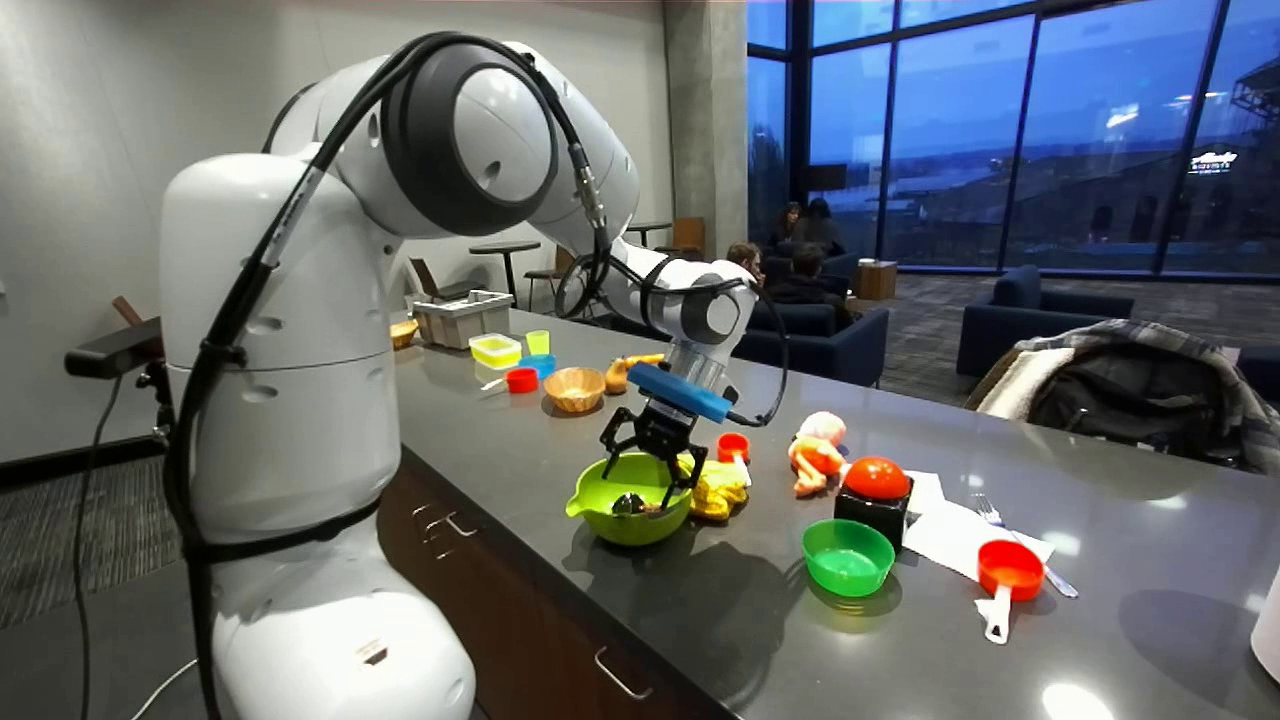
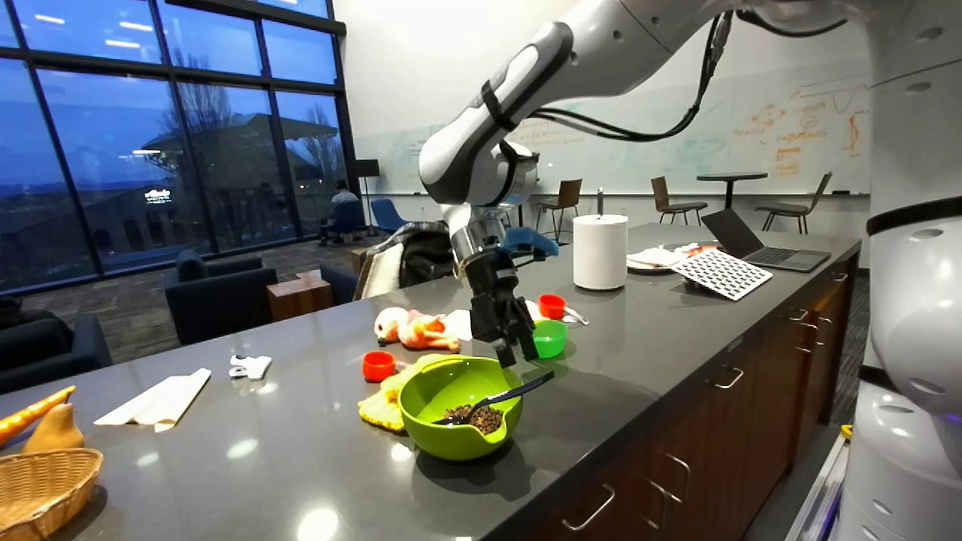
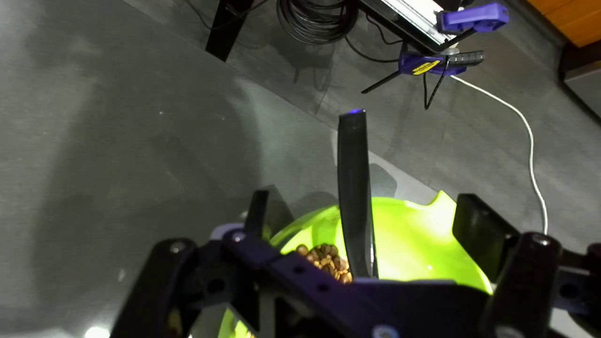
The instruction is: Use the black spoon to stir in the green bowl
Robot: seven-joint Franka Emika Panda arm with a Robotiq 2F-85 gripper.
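The green bowl (image 1: 620, 525) stands on the dark counter, near its edge. It also shows in an exterior view (image 2: 451, 445) and in the wrist view (image 3: 413, 239), with brown bits (image 2: 485, 418) inside. The black spoon (image 2: 518, 390) rests in the bowl, its handle leaning out over the rim. My gripper (image 1: 640, 487) is above the bowl, pointing down, and also shows in an exterior view (image 2: 518, 357). In the wrist view the gripper (image 3: 366, 225) is wide open. The spoon's handle (image 3: 354, 188) rises between the fingers with a gap on both sides.
A yellow cloth-like thing (image 1: 718, 490) lies against the bowl. A red scoop (image 1: 733, 447), a pink and orange toy (image 1: 818, 455), a green cup (image 1: 848, 560) and a black box with a red dome (image 1: 877, 500) stand nearby. A wicker basket (image 2: 46, 481) stands farther off.
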